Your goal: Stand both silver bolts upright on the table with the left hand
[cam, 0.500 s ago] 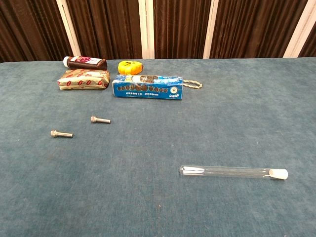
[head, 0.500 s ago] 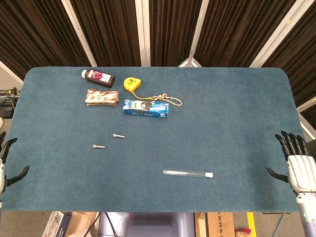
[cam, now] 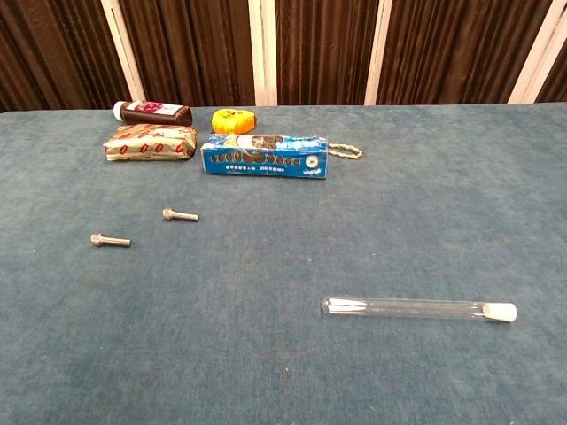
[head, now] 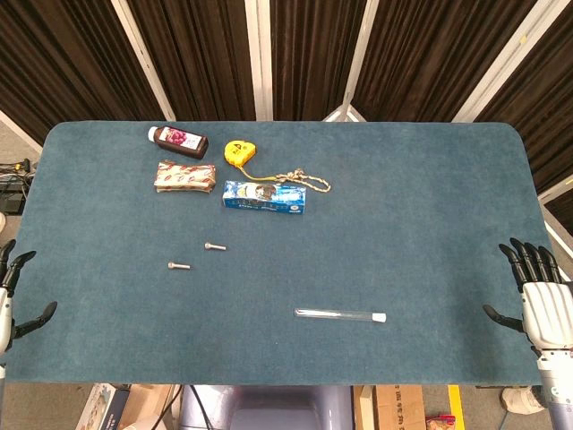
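Barely anything changed since half a second ago: the left hand [head: 11,305] at the table's [head: 430,215] left edge has slid a touch further in, and the right hand [head: 542,300] has dropped a hair too. Nothing on the table shifted.

Both hands sit just off the near corners, left one half out of the head view, fingers spread apart, holding nothing. The chest view doesn't catch either hand.

Both bolts are lying flat, not stood up yet. The near bolt [cam: 110,240] is on the left half of the table, roughly midway between the far and near edges, head pointing at the left edge. The far bolt [cam: 180,214] lies close by, a bit further back and toward the middle, same way round. They don't touch each other, and both are well apart from the left hand.

Back by the far left corner there's a dark bottle [head: 177,140] on its side, a red-patterned packet [head: 185,176] just in front of it, a yellow tape measure [head: 235,152] with a cord [head: 300,180] trailing off, and a blue box [head: 265,198] on the near side of the tape. A glass tube [cam: 416,309] with a white cap lies on its side toward the near edge, right of the middle.
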Robot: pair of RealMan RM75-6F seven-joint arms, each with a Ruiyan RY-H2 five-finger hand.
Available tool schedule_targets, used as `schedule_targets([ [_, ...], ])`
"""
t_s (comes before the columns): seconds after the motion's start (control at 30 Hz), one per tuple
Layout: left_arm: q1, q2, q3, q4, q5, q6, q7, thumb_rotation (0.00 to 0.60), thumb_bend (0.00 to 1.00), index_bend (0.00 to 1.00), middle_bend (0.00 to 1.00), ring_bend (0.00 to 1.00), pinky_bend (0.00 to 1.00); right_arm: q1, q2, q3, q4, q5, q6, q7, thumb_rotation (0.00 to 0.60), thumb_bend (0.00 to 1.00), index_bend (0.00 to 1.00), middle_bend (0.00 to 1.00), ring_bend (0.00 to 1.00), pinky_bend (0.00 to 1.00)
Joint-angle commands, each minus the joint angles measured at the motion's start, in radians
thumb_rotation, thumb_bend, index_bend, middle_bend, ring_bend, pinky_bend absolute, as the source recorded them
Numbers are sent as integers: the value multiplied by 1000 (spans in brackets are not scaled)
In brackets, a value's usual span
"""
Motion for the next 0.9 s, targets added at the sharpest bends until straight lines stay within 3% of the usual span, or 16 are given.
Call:
schedule_targets([
  [0.03,-3,-2,-2,2,-5,-14,-3,600,317,189,0,0,0,1,-1,-1,-1,1,-5,1,600,113,122,91,47,0],
  [0.33,-32,-25,-7,38,-11,-86,-1,600,317,223,0,0,0,0,4,-1,-4,8,-9,8,600,113,122,91,47,0],
  [0.57,-90,-65,-46,85,-34,-146,99,600,317,254,0,0,0,0,4,1,-4,23,-19,7,600,113,121,91,47,0],
  [0.73,-195,-75,-104,83,-112,-299,167,600,319,308,0,0,0,0,3,4,-7,32,-23,8,600,113,122,91,47,0],
  [0.9,-311,-111,-154,93,-209,-433,320,600,333,317,0,0,0,2,-1,3,-8,36,-31,-3,600,113,121,91,47,0],
])
